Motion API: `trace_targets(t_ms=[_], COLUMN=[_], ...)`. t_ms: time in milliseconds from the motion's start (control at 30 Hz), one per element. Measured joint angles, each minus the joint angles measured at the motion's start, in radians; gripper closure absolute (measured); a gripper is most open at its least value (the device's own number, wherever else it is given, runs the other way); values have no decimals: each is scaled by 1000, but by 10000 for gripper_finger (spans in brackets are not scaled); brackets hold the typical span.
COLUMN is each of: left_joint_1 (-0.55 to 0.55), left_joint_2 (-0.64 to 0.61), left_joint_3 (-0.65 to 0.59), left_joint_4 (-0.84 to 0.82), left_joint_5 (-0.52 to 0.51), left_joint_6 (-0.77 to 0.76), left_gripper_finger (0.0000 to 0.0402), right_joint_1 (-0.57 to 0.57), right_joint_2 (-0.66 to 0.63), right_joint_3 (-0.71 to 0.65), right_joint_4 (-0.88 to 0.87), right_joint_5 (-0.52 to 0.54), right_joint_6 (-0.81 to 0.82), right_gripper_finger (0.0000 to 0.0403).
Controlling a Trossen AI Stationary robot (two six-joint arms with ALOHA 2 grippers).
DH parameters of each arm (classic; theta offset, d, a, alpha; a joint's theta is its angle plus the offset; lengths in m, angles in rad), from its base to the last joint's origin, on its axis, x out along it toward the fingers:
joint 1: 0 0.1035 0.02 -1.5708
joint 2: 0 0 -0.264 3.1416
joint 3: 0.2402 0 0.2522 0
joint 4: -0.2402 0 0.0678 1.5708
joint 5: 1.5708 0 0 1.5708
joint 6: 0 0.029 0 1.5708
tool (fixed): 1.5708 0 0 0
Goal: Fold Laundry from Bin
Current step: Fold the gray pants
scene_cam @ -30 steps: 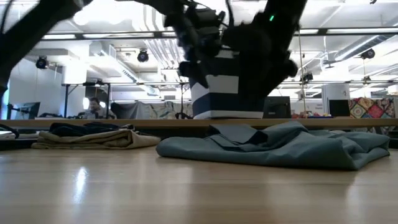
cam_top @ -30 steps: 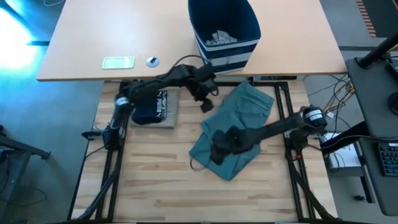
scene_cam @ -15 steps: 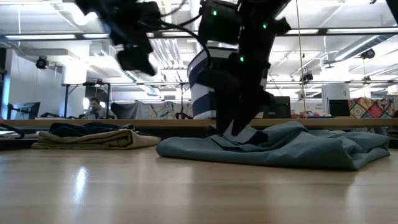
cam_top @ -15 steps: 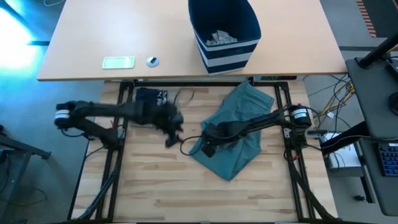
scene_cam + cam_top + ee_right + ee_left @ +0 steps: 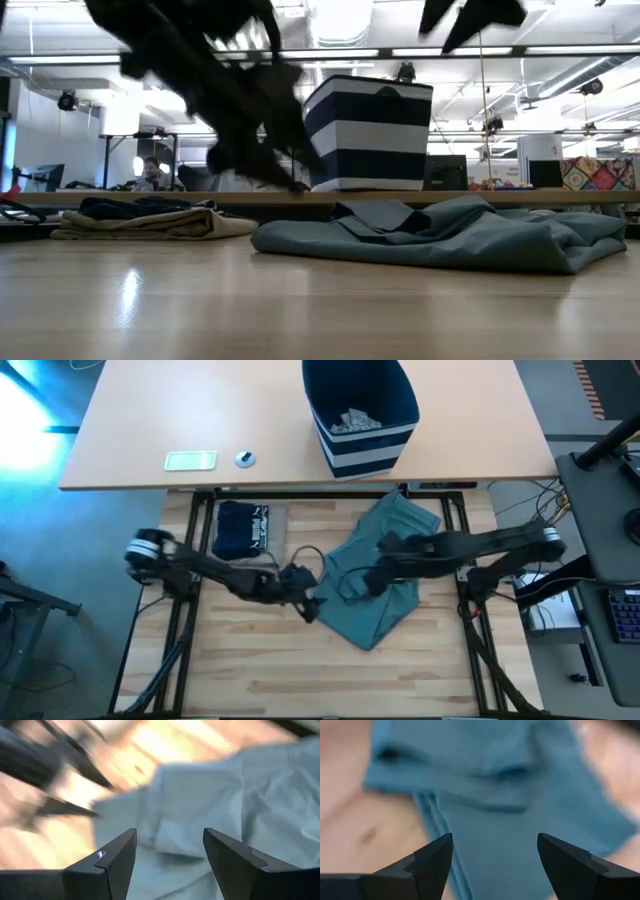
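Left tool [image 5: 306,606] hangs open and empty at the edge of the teal garment [image 5: 385,575] spread on the counter [image 5: 250,660], right tool [image 5: 372,579] gaping above it — best pinch both corners squarely.

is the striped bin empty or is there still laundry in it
Not empty. The high view shows small grey pieces lying at the bottom of the upright bin.
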Motion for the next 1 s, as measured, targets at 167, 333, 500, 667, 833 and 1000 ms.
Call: trace_targets(t_ms=[167, 333, 500, 667, 833, 1000], left_joint_1=[-32, -106, -266, -505, -785, -989], left_joint_2=[170, 230, 182, 83, -40, -179], left_joint_3=[96, 124, 87, 50, 42, 44], left_joint_4=[44, -41, -249, -520, -730, -795], left_joint_5=[-5, 6, -12, 14, 155, 152], left_joint_6=[-105, -188, -319, -500, -682, -881], left_gripper_finger=[128, 136, 150, 156, 157, 157], right_joint_1=[90, 112, 111, 111, 87, 2], right_joint_2=[-123, -104, -5, 99, 207, 326], right_joint_3=[0, -3, -5, -5, -5, -5], right_joint_4=[-19, -92, -63, -39, 11, 251], right_joint_5=[107, 101, 92, 49, -30, -115], right_joint_6=[68, 90, 48, 64, 111, 26], right_gripper_finger=[177, 177, 177, 177, 177, 177])
